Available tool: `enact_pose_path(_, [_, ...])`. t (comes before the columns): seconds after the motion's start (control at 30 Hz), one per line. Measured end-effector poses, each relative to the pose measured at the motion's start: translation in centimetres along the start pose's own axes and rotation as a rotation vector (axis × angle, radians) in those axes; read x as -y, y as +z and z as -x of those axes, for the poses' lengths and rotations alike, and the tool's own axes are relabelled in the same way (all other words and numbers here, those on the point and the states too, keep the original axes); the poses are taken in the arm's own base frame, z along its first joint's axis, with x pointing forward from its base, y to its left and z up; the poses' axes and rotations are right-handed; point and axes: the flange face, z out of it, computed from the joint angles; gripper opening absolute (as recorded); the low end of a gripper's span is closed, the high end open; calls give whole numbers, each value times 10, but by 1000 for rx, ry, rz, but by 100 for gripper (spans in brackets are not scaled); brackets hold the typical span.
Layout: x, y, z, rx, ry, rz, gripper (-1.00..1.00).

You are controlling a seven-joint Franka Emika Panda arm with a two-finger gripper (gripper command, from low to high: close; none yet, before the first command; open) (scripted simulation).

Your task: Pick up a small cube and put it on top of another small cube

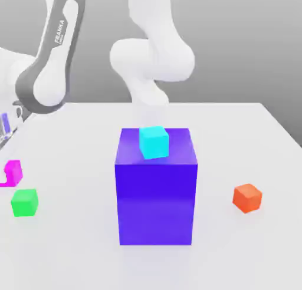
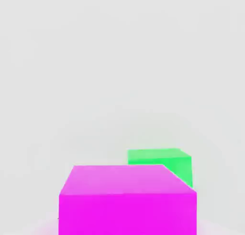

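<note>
While the arm (image 1: 50,53) is reaching to the exterior view's far left edge, its gripper, fingers unseen, is reading as fully closed, and the pink cube (image 1: 13,172) is looming close in the hand view, so I judge it gripped. That cube is sitting just above the table (image 1: 259,247), beside the green cube (image 1: 24,201). Next comes carrying it onto another small cube. Counting rightward: one pink, one green, one big blue block (image 1: 156,200) bearing one cyan cube (image 1: 154,142), one orange cube (image 1: 247,198).
</note>
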Motion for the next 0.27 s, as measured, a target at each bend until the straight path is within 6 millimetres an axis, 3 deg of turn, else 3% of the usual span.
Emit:
enact_pose_path(0.13, [-2,41,12,0,-25,0,-100])
enact_pose_path(0.17, [-3,50,12,0,-25,0,100])
enact_pose_path(0.27, [-3,50,12,0,-25,0,100])
